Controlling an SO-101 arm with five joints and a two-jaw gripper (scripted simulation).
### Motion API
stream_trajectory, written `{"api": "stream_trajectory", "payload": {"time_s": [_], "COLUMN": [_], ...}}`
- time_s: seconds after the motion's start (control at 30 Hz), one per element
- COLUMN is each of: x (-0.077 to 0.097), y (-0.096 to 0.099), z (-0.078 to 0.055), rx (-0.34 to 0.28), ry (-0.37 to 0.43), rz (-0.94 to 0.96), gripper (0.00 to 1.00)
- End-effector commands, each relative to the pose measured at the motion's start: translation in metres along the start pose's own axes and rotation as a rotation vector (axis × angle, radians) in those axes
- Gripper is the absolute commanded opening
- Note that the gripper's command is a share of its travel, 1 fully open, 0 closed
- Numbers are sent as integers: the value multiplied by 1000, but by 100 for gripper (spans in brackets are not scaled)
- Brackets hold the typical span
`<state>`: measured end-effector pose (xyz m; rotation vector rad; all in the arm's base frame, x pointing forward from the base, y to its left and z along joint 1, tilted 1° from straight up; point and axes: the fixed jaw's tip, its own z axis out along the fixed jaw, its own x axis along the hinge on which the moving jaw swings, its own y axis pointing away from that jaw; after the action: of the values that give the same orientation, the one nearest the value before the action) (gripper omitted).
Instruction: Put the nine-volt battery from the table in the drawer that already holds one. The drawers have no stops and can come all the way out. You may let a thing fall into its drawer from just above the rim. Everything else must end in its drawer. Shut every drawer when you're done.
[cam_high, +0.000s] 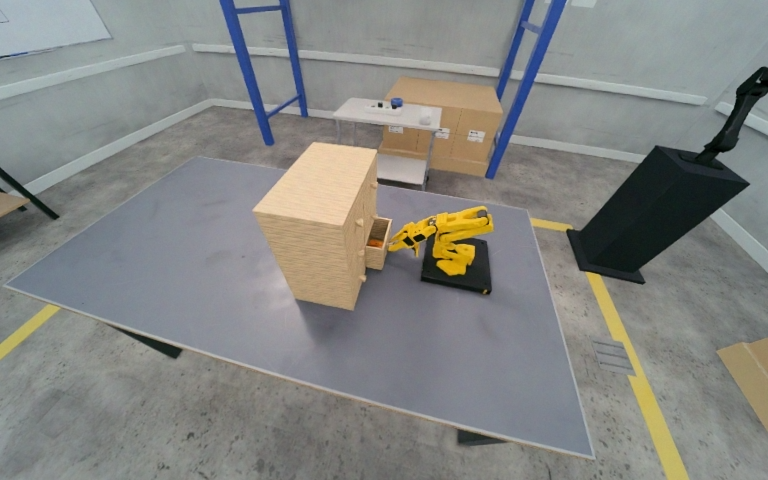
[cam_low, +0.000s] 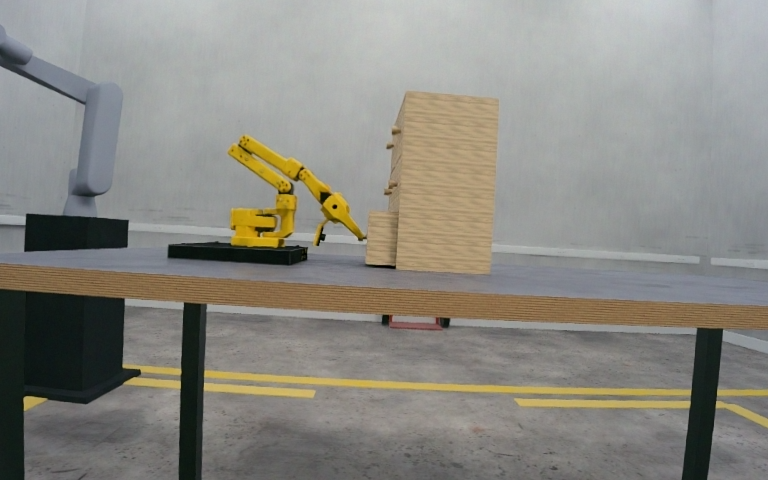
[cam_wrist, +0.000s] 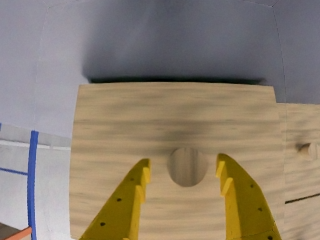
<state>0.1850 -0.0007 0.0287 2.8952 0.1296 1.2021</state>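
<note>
A tall wooden drawer cabinet (cam_high: 317, 215) (cam_low: 447, 181) stands on the grey table (cam_high: 169, 254) (cam_low: 339, 294). Its bottom drawer (cam_high: 378, 249) (cam_low: 380, 237) (cam_wrist: 134, 127) on the robot's side is pulled partly out. An orange thing (cam_high: 373, 242) shows inside it. My gripper (cam_high: 391, 244) (cam_low: 362, 236) (cam_wrist: 183, 163) is at the drawer's front. Its fingers stand a little apart on either side of the round knob (cam_wrist: 187, 166), with a gap on each side. No nine-volt battery shows on the table in any view.
Other drawer knobs (cam_high: 358, 222) (cam_low: 390, 183) (cam_wrist: 303, 148) stick out of the cabinet front; those drawers look shut. My black base (cam_high: 455, 271) (cam_low: 237, 253) sits close beside the cabinet. Off the table stand a black pedestal (cam_high: 651, 209), blue ladders (cam_high: 249, 73) and a cart (cam_high: 390, 113).
</note>
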Motion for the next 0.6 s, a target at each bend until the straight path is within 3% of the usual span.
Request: {"api": "stream_trajectory", "payload": {"time_s": [0.0,0.57], "x": [2,2], "y": [-2,-2], "z": [0,0], "rx": [8,8], "ry": [4,4], "rz": [2,2], "gripper": [21,16]}}
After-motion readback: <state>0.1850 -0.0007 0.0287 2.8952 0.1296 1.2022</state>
